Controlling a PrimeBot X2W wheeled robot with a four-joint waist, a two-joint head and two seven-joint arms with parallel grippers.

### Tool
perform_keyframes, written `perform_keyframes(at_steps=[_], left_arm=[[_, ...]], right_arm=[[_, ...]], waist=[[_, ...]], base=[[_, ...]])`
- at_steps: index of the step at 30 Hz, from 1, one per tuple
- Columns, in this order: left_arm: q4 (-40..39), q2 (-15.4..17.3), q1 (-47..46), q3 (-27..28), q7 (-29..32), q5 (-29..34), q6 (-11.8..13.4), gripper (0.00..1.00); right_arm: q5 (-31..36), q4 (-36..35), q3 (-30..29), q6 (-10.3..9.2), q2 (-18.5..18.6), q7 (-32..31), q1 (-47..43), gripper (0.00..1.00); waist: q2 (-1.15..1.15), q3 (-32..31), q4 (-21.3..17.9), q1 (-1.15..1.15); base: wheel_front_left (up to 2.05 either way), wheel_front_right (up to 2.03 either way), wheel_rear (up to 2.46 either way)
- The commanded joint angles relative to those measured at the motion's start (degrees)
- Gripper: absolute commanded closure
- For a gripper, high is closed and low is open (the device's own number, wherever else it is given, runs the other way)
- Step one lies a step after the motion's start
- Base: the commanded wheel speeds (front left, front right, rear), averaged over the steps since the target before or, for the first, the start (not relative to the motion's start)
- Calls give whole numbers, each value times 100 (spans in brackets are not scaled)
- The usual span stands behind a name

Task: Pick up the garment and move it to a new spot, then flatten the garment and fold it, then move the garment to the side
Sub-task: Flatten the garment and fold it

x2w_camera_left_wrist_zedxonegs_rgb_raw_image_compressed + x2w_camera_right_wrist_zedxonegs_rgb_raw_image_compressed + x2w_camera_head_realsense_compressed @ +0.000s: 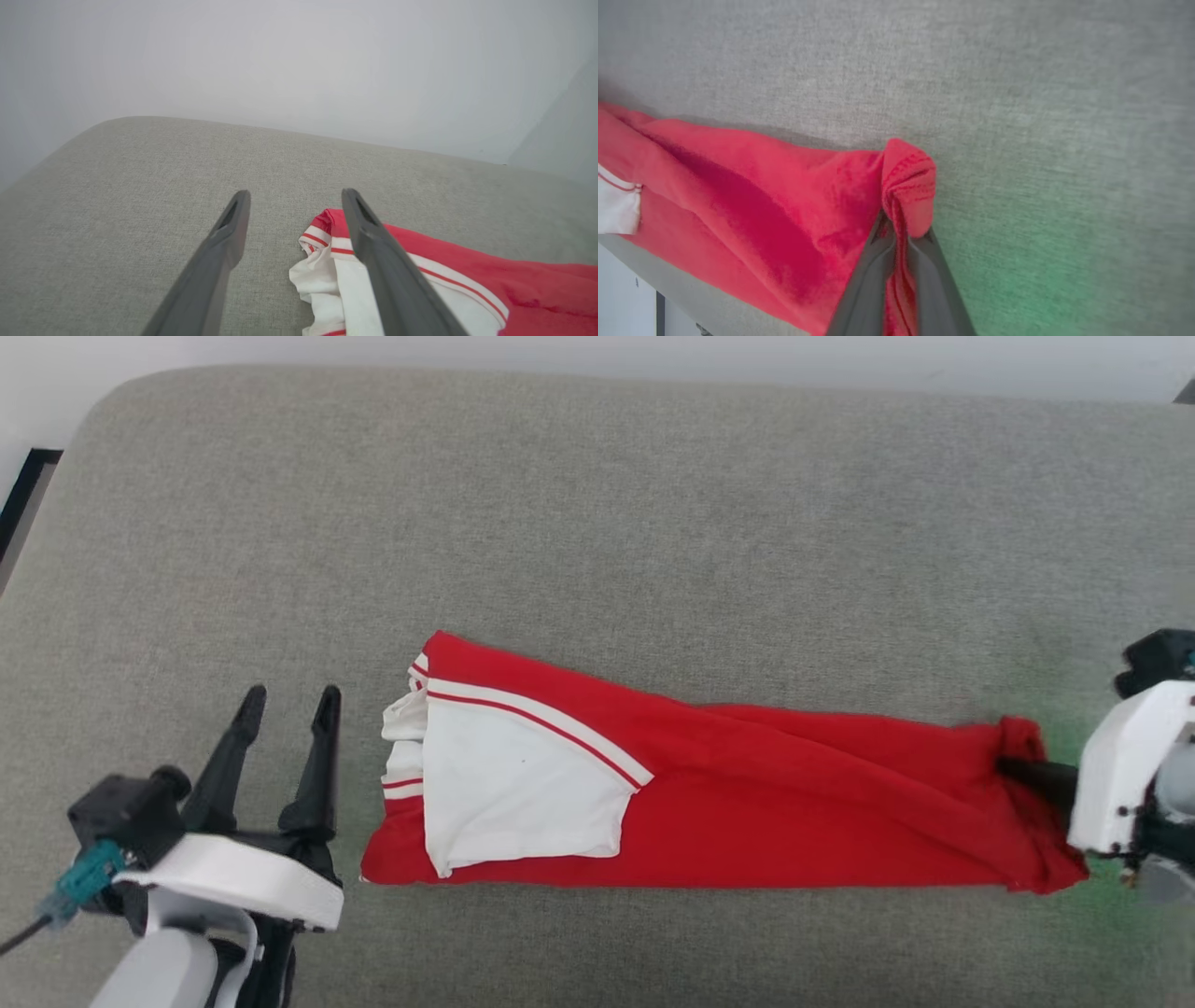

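The garment [747, 793], a red T-shirt with white striped sleeves, lies folded into a long band across the grey cushion [597, 523], sleeves at the left end. My right gripper [1013, 767] is shut on the red hem at the right end; in the right wrist view its fingers [878, 261] pinch a bunched fold of the garment [738, 210]. My left gripper [288, 702] stands open just left of the sleeves with nothing between its fingers. In the left wrist view the left gripper [295, 198] points over bare cushion, and the sleeve end of the garment [327, 261] lies beside its right finger.
The cushion's rounded far edge meets a pale wall [299, 60]. A dark frame [23, 495] shows past the cushion's left corner. A green glow tints the cushion [1064, 280] near the right gripper.
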State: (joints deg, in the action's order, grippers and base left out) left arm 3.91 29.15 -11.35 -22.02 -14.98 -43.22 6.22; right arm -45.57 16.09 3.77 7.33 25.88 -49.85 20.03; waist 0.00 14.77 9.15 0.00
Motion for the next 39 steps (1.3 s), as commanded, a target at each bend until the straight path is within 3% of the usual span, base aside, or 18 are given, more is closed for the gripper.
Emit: perform_keyframes(at_steps=[1,9,10,15,20,24,34,39], left_arm=[[17,-199,194,227,-26,237,-153,0],[89,-823,562,889,-26,861,-614,0],[93,-996,625,1028,-26,1004,-782,0],[180,-1348,715,1322,-27,1279,-1055,0],[263,-1589,717,1506,-27,1479,-1225,0],[296,-1716,739,1629,-27,1592,-1298,0],[263,-1876,791,1724,-28,1694,-1373,0],[260,-1925,688,1573,-27,1658,-1370,0]], right_arm=[[-83,-71,-128,27,107,27,14,100],[21,49,-722,15,500,51,-71,100],[90,181,-921,15,644,66,-59,100],[485,623,-1332,15,948,175,33,100],[814,912,-1474,15,974,250,189,100],[617,477,-1314,16,784,89,173,100],[302,-1692,-478,16,102,-501,-362,100],[349,-2007,43,16,-220,-608,-217,100]], waist=[[0,-52,-54,0],[0,-147,-172,0],[0,-168,-211,0],[0,-212,-310,0],[0,-226,-398,0],[0,-254,-418,0],[0,-338,-161,0],[0,-331,122,0]], base=[[0,0,0],[0,0,0],[0,0,0],[0,0,0],[0,0,0],[0,0,0],[0,0,0],[0,0,0]])
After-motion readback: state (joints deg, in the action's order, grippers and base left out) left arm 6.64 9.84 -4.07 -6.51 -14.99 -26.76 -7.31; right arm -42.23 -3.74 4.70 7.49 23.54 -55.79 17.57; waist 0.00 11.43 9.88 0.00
